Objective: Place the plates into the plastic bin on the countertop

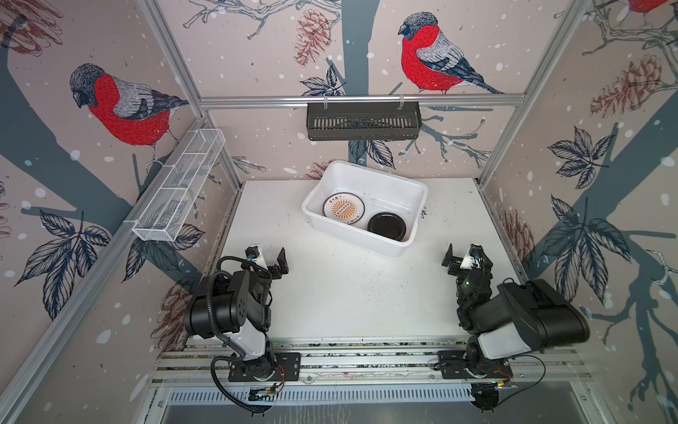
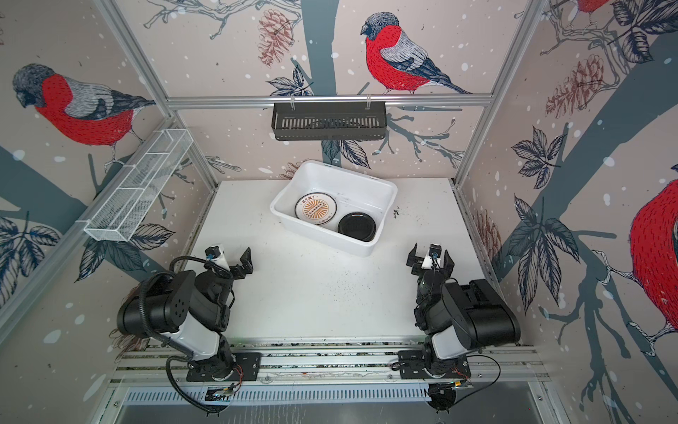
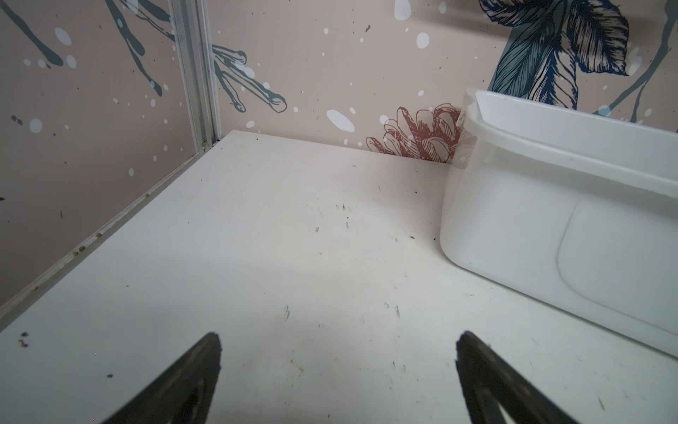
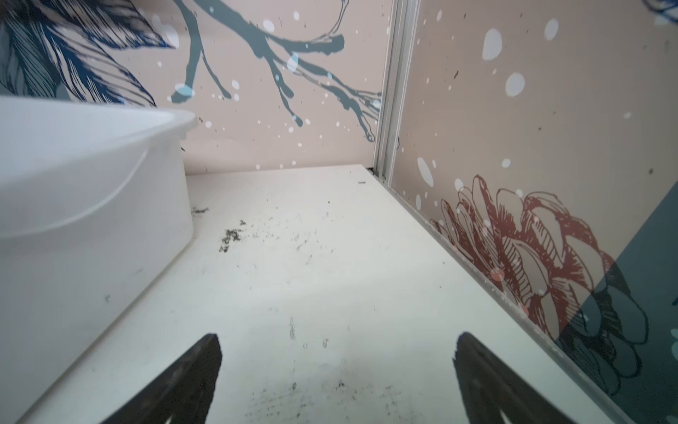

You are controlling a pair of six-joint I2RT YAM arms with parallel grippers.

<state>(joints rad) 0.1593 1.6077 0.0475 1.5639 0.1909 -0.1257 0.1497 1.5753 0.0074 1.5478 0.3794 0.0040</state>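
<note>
Your white countertop is the biggest thing here. The plastic bin sits near its back edge, turned a little. Inside the bin, side by side, lie a sunburst plate and a black plate. Your left gripper and right gripper are spread wide and hold nothing.

Both wrist views cut off the large white rectangular plastic bin, hiding its interior. Lettering on the orange-sunburst white round plate is too small to read; it possibly tops a stack.
</note>
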